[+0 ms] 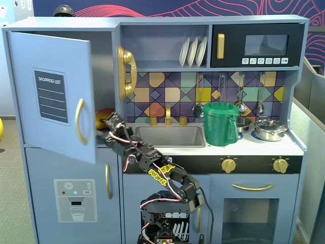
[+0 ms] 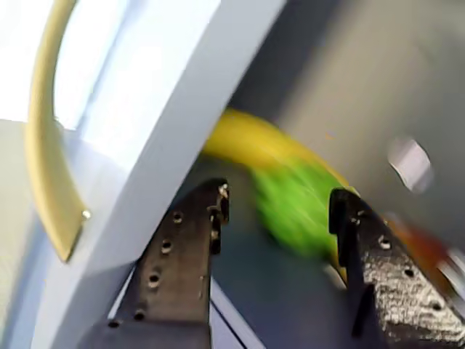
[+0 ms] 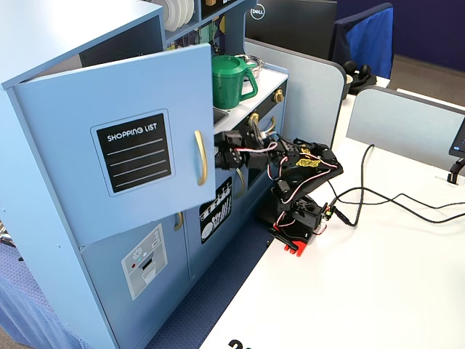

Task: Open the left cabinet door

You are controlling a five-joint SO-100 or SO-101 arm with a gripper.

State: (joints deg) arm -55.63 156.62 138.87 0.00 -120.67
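The left cabinet door (image 1: 51, 91) is light blue with a black "SHOPPING LIST" panel and a curved gold handle (image 1: 79, 121). It stands partly swung open, as in the other fixed view (image 3: 123, 145). My gripper (image 1: 104, 126) reaches behind the door's free edge into the cabinet opening. In the wrist view the gripper (image 2: 280, 203) is open and empty. Its left finger (image 2: 182, 254) lies against the door's edge (image 2: 167, 131), with the handle (image 2: 43, 145) on the far side. Blurred yellow and green toy food (image 2: 290, 196) lies inside, between the fingertips.
Below is the blue door with a water-dispenser picture (image 1: 76, 201). To the right are the sink (image 1: 170, 136), a green pitcher (image 1: 220, 123) and pots (image 1: 270, 129). The arm's base (image 3: 298, 218) sits on a white table with cables (image 3: 392, 203).
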